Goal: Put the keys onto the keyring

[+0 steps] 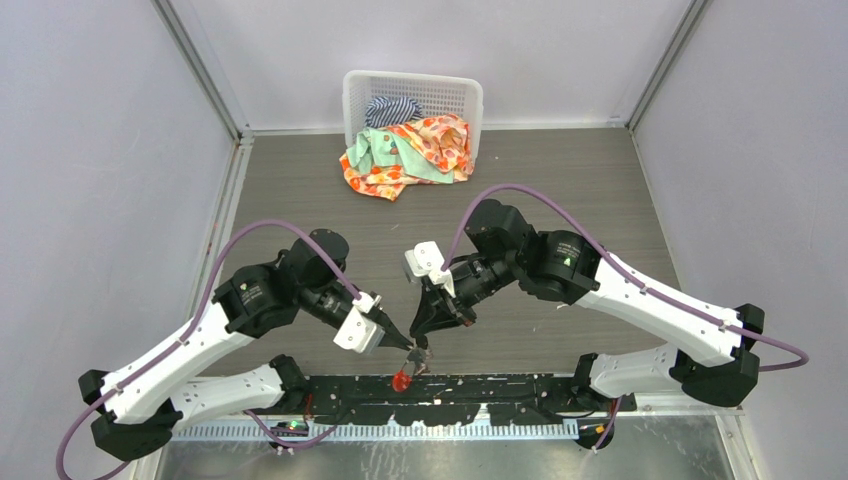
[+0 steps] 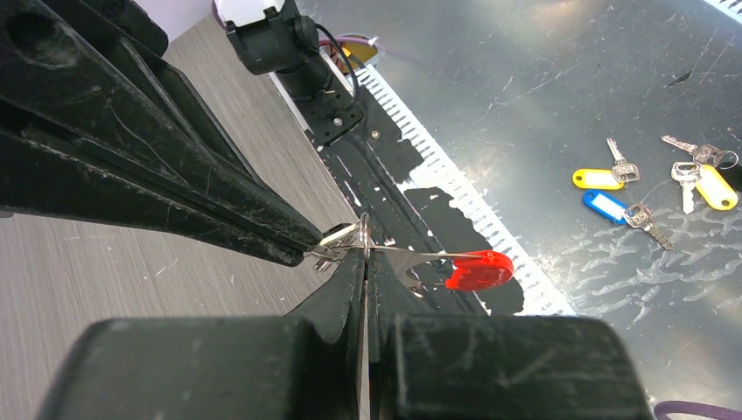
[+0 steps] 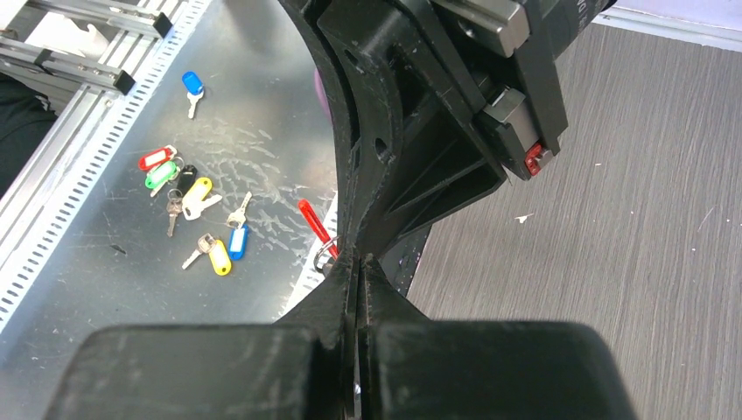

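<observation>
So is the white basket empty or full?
Full. The white basket holds crumpled clothes: a striped one inside, green and orange flowery ones spilling over its front onto the table.

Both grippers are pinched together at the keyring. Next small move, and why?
Probably hold with the left gripper and twist the right gripper slightly: both are shut on the keyring, tips meeting, red tag dangling. Whether a key sits between them is unclear.

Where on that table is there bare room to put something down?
Bare table shows left and right of the basket, and between the clothes and the arms. Crowded: the near edge, where left claw and right claw meet at the red-tagged ring.
</observation>
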You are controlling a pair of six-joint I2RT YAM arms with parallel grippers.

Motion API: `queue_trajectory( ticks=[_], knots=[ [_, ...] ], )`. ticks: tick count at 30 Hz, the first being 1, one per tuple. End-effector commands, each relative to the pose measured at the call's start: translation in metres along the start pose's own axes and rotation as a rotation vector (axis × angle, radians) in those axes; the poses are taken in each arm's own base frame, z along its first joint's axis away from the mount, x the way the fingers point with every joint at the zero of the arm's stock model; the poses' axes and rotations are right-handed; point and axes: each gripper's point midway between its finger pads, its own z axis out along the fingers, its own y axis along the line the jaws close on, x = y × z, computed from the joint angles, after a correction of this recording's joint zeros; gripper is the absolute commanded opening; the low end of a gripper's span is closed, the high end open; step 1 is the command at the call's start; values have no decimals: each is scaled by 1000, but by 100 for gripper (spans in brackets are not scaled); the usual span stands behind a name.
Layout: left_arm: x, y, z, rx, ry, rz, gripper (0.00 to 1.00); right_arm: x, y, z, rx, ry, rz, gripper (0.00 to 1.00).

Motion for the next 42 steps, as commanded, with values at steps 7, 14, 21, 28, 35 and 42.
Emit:
queue_trajectory(
  ticks=[7, 14, 21, 28, 35, 42],
  knots=[
    [-13, 5, -2, -21, -38, 44, 0, -15, 8, -3, -31, -46, -44, 1],
    [-12, 5, -2, -24, -39, 45, 0, -11, 11, -3, -47, -38, -41, 1],
    [-14, 8, -1, -30, -43, 48, 0, -12, 13, -1, -65, -44, -41, 1],
    [-14, 8, -1, -31, -43, 47, 0, -12, 12, -1, -64, -51, -41, 1],
    [-14, 9, 0, -33, -46, 45, 0, -13, 9, 2, -62, -57, -41, 1],
    [-13, 8, 0, -33, -46, 44, 0, -14, 9, 3, -57, -67, -48, 1]
  ],
)
